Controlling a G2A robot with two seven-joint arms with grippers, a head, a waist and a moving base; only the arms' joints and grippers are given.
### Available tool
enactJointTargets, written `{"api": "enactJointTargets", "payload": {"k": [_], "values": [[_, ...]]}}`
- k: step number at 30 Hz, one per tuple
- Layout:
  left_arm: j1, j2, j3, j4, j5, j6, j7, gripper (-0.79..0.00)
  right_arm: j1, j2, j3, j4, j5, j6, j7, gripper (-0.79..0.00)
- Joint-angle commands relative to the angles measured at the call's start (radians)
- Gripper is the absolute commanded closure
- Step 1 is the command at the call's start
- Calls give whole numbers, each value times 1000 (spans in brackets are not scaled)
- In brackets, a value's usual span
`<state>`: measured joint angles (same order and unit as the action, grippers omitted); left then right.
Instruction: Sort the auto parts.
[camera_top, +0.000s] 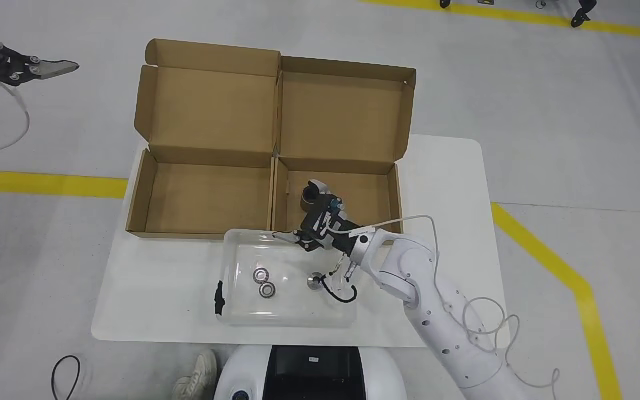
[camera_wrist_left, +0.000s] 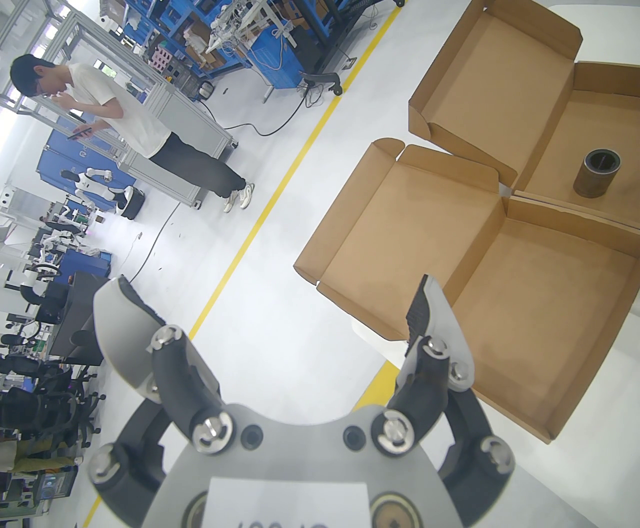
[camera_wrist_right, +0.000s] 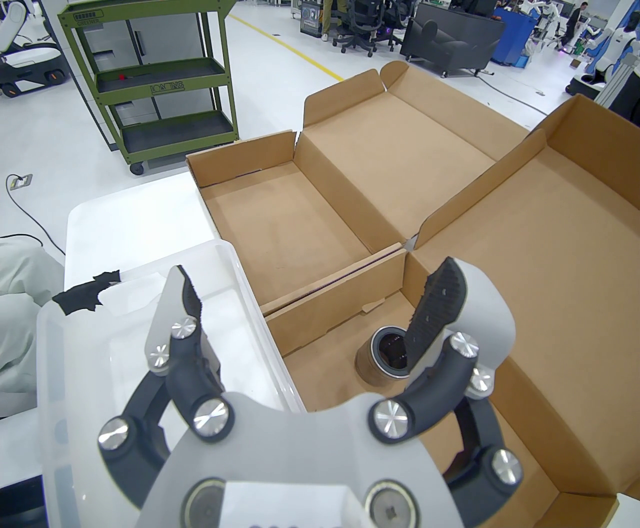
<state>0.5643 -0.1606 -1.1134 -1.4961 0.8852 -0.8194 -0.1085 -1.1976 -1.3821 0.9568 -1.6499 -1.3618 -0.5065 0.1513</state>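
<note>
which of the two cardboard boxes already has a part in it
The box nearer the right gripper: a dark metal cylinder stands upright on its floor. The other box beside it shows only bare cardboard.

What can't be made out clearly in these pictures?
- Top view: the small parts in the clear bin are too small to identify.
- Right wrist view: the metal cylinder is partly hidden behind one of the right jaws.
- Left wrist view: the cardboard box holding it runs off the picture's edge.
</note>
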Motion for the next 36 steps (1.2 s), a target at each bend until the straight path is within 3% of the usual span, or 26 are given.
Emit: {"api": "enactJointTargets", "payload": {"k": [1, 10, 14, 21, 27, 32, 36], "values": [[0, 0, 0, 0, 0, 0, 0, -785, 0, 0, 0, 0, 0, 0, 0, -785], [0, 0, 0, 0, 0, 0, 0, -785, -3, -1, -7, 0, 1, 7, 5, -785], [0, 0, 0, 0, 0, 0, 0, -785, 2, 5, -15, -31, -4, -65, 30, -785], [0, 0, 0, 0, 0, 0, 0, -785, -57, 38, 37, -164, 3, -231, 169, -785], [0, 0, 0, 0, 0, 0, 0, -785, -121, 62, 77, -221, -10, -284, 252, -785], [0, 0, 0, 0, 0, 0, 0, -785, -155, 75, 65, -252, -44, -315, 362, -693], [0, 0, 0, 0, 0, 0, 0, -785, -159, 81, 47, -257, -39, -326, 451, -699]]}}
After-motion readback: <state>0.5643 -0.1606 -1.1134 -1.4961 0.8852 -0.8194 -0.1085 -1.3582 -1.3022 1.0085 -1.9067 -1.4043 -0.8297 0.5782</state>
